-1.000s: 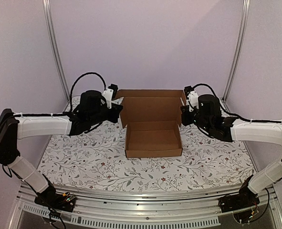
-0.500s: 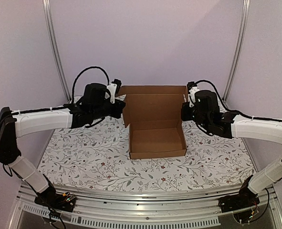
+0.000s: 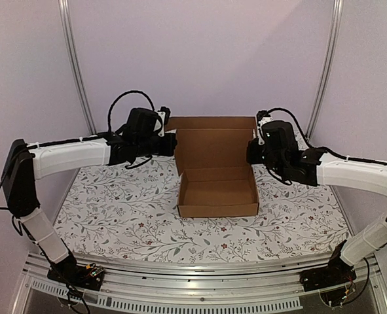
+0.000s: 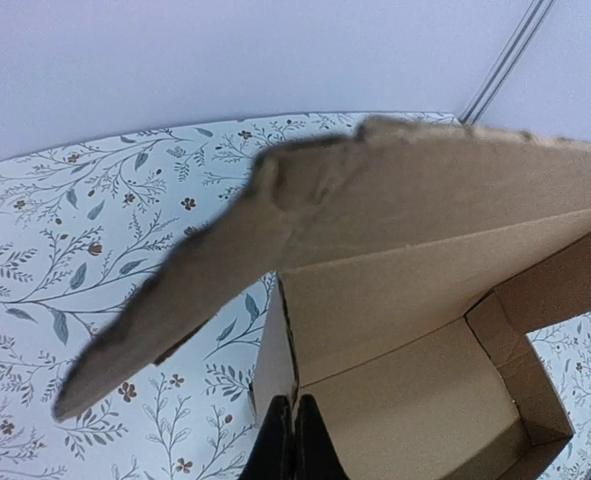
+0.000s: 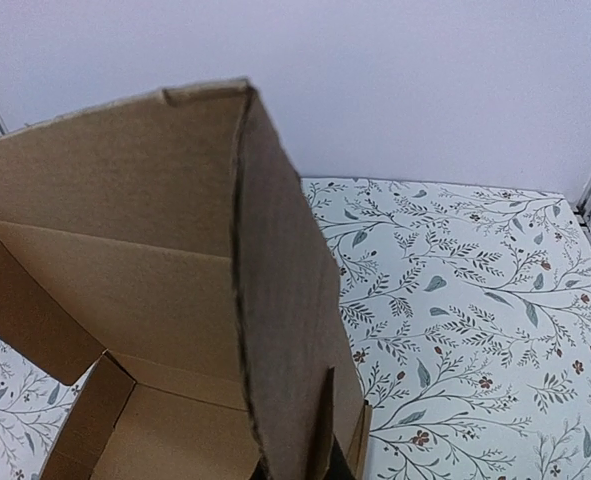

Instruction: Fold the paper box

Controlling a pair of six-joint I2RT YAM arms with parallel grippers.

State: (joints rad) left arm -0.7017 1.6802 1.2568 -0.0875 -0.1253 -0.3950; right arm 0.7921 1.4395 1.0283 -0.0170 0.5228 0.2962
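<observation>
Jaws: both pairs are pressed together. The left gripper sits at the left edge of the raised lid and the right gripper at its right edge. Neither wrist view shows clearly whether card is caught between the fingers.

The paper box rests mid-table on the floral table. Its shallow tray is already formed and faces the arms, and the lid stands upright along the far wall. In the left wrist view, the left ear flap juts toward the camera above the closed fingertips. In the right wrist view, the right ear flap appears nearly edge-on.

Closed jaws probably pinch the lid's side flaps here. Flanking the lid symmetrically steadies it upright, so both ears can be turned inward before the lid is lowered into the tray.
</observation>
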